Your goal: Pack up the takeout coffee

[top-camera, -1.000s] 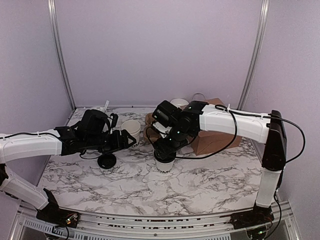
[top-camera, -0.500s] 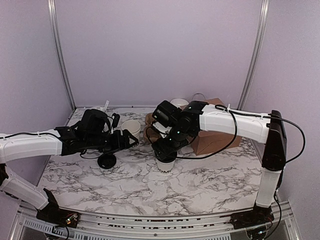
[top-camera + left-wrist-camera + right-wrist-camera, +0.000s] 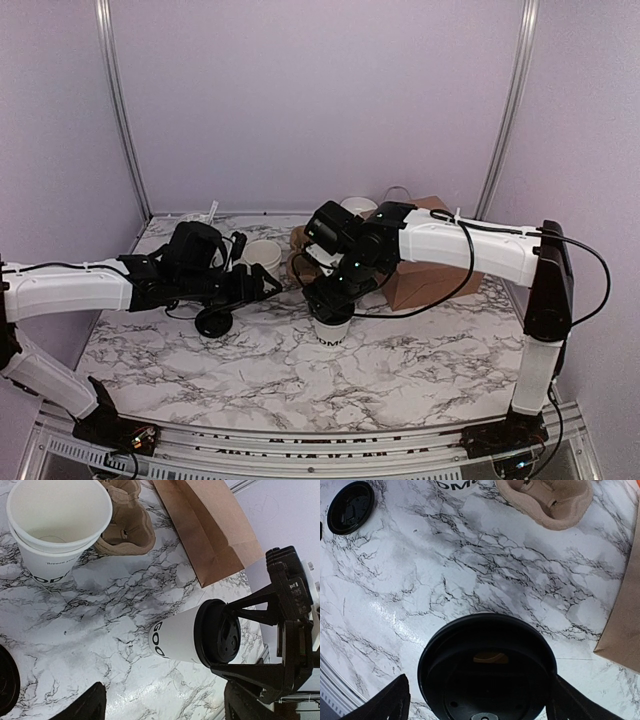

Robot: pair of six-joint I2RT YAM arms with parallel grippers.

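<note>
Coffee: small white paper cup (image 3: 172, 640) with round black plastic lid (image 3: 220, 639), upright.
Right gripper (image 3: 479, 685): released, straddling lid.
Left gripper (image 3: 164, 692): released, empty.

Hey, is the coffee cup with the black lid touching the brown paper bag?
Apart. The right wrist view shows bare marble tabletop between the lidded coffee cup and the brown paper bag; the left wrist view shows the same gap.

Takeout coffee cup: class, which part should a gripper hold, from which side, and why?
Probably the white wall of the takeout coffee just under its black lid, coming from above with a jaw on each side: it stands upright and widens toward the lid.
</note>
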